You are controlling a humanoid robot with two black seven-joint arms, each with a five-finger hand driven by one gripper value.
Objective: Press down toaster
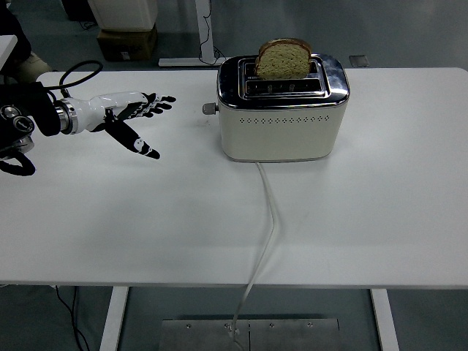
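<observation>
White table (365, 219) bears a cream toaster (281, 124); left hand (128, 113) hovers, fingers (162, 100) spread apart.

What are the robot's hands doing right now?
Left robot hand: open, fingers spread, holding nothing, left of the toaster.
Right robot hand: not in view.

left arm enters from the left edge, extended rightward; left robot hand (130, 114) held flat, fingers (162, 99) spread, thumb angled down, grasping nothing. right arm unseen.
</observation>
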